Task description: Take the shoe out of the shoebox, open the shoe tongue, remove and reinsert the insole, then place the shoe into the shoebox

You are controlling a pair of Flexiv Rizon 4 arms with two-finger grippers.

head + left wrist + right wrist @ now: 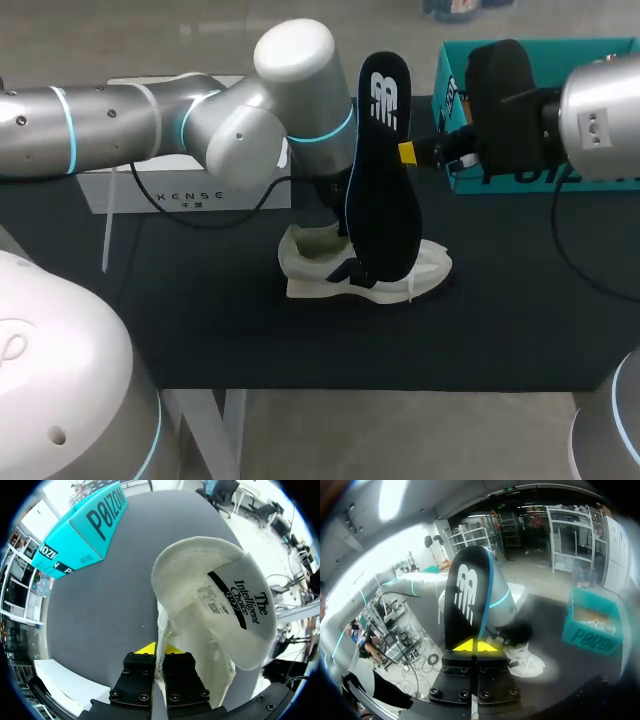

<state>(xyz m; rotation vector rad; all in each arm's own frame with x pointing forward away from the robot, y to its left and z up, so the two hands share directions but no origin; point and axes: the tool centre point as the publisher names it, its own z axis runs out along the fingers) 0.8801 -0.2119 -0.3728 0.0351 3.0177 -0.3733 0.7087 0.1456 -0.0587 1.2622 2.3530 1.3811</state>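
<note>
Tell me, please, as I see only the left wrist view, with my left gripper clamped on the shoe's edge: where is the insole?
Observer: The insole stands upright over the shoe, pinched at its edge by the right gripper. Its lower end meets the shoe's opening.
Operator: Thank you. Is the shoebox ready to receive the shoe?
Observer: The right wrist view shows the shoebox open at the top, with something pale inside. I cannot tell what it is.
</note>
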